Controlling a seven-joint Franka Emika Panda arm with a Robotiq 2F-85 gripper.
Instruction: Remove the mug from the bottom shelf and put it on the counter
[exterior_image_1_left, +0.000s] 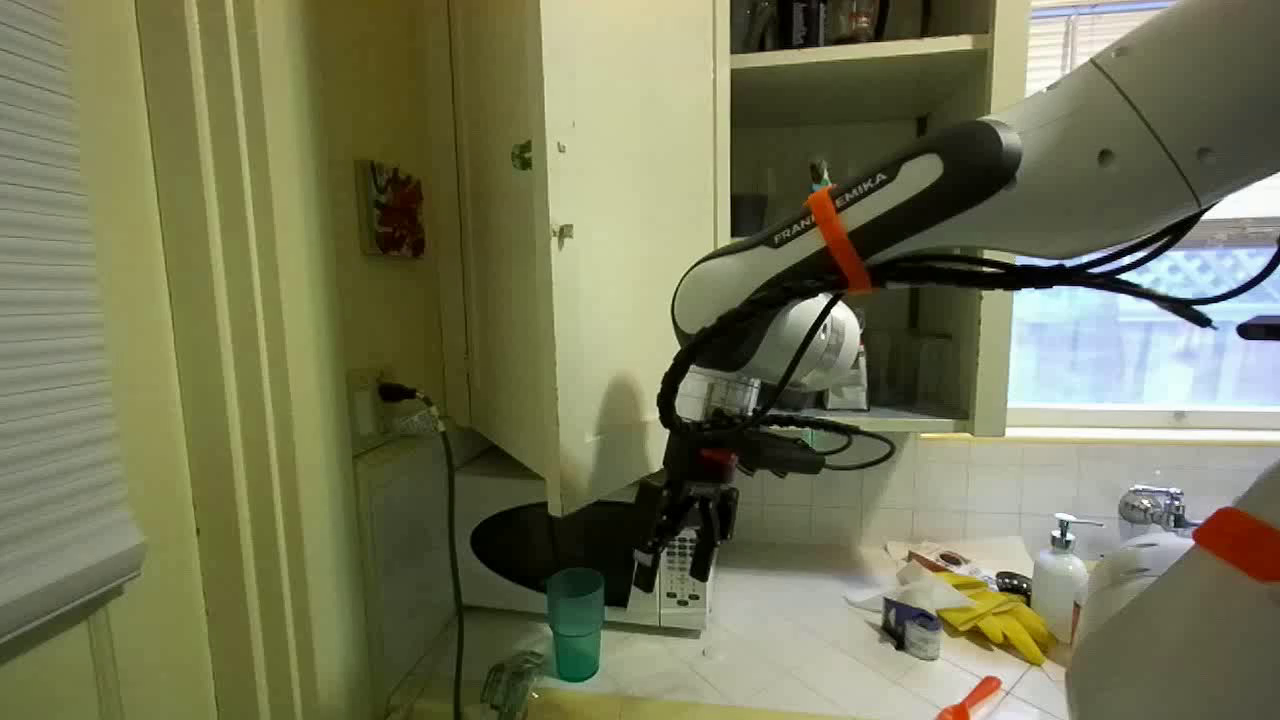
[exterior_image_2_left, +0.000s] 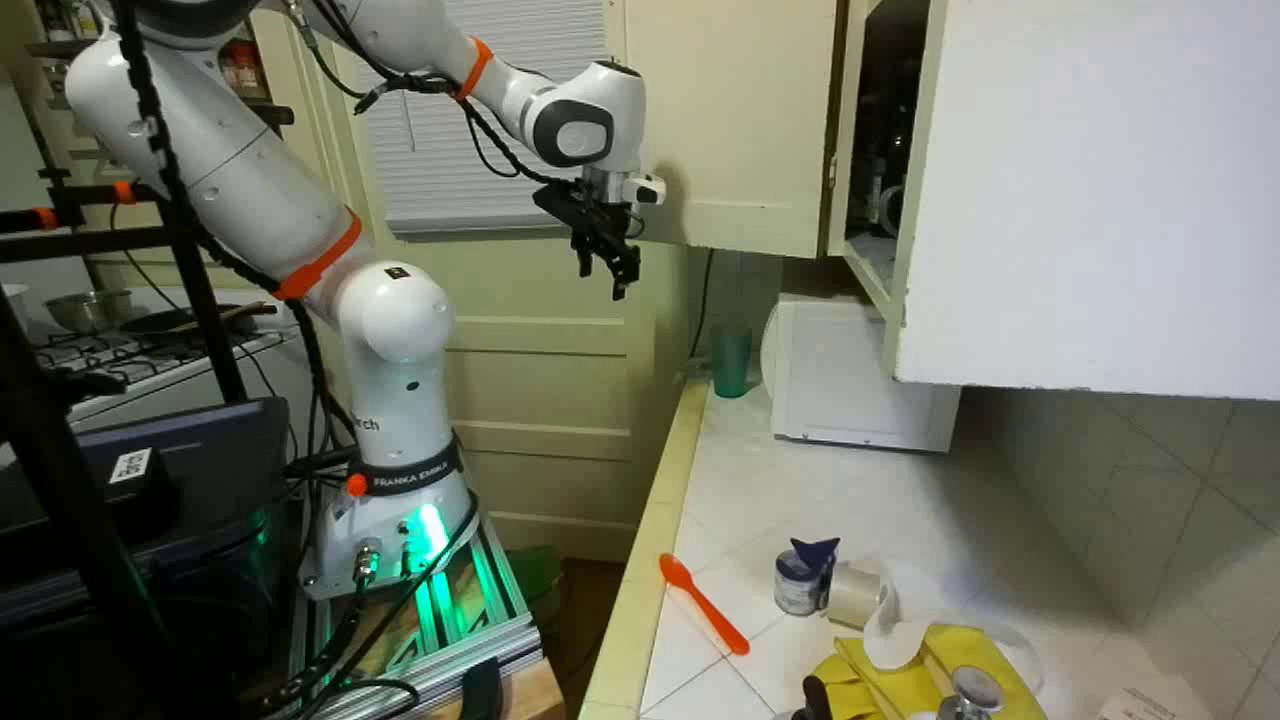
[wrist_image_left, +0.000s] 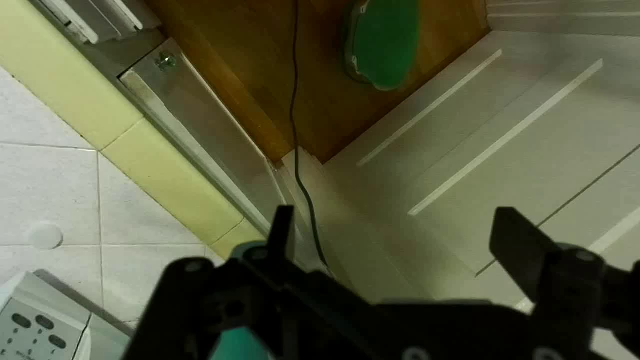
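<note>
The tool (exterior_image_1_left: 676, 572) is recorded at the centre of the frame in an exterior view, angled downward and seen against the microwave (exterior_image_1_left: 590, 548); its black, blocky fingers (wrist_image_left: 522, 250) are spread well apart, as shown also in the wrist view. The mug cannot be made out in any view; the bottom shelf (exterior_image_1_left: 915, 418), a flat painted board right of centre, is partly hidden behind the smooth white arm (exterior_image_1_left: 960, 200). The cupboard door (exterior_image_1_left: 630, 220), flat and cream-painted, is swung out at upper centre. The counter (exterior_image_1_left: 790, 600) is faced with pale square tile and bordered by yellow edging (wrist_image_left: 170, 180). A translucent teal tumbler (exterior_image_1_left: 577, 640), stepped in profile, is stood upright at lower centre. Wrinkled yellow gloves (exterior_image_1_left: 1000, 620) are noted at lower right, near a white pump bottle (exterior_image_1_left: 1058, 585); a smooth orange spoon (exterior_image_2_left: 703, 605) is laid at lower centre in an exterior view.
</note>
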